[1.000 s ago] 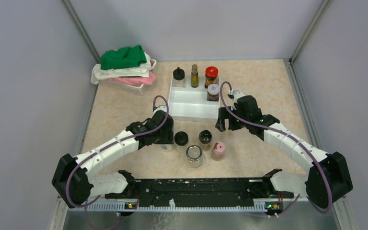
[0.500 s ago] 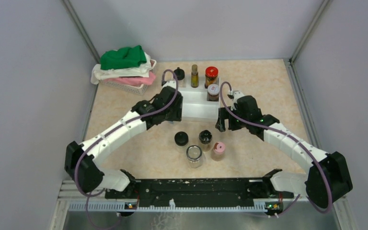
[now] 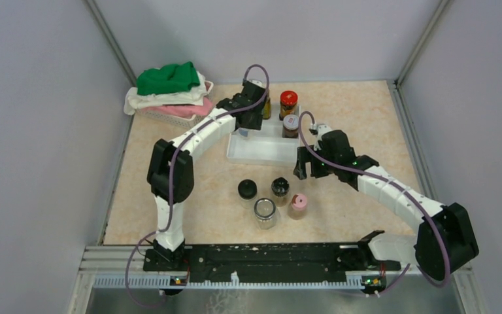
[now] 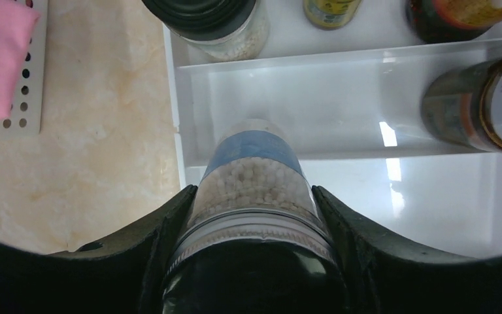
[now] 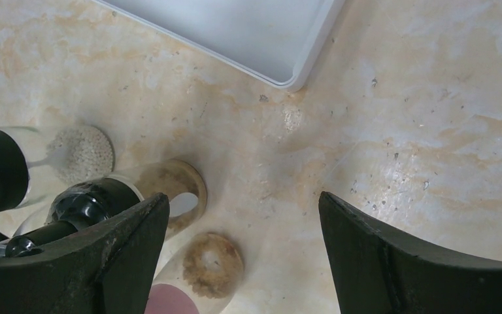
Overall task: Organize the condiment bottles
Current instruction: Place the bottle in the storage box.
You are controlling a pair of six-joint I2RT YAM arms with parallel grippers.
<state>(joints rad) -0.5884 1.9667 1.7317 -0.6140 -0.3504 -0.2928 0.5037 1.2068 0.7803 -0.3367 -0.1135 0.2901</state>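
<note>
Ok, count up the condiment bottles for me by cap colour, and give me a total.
Black-capped jars: 4
Silver-capped jar: 1
Red-capped jar: 1
Pink-capped jar: 1
White-and-red-capped jar: 1
Slim amber bottle: 1
Total: 9

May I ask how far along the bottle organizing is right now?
Done: four bottles stand in the white stepped tray, including the red-capped glass jar. In hand: the left fingers grip a glass jar of white pellets above the tray. Left: four jars stand on the beige table, such as the pink-capped jar; the right fingers are open and empty.
</note>
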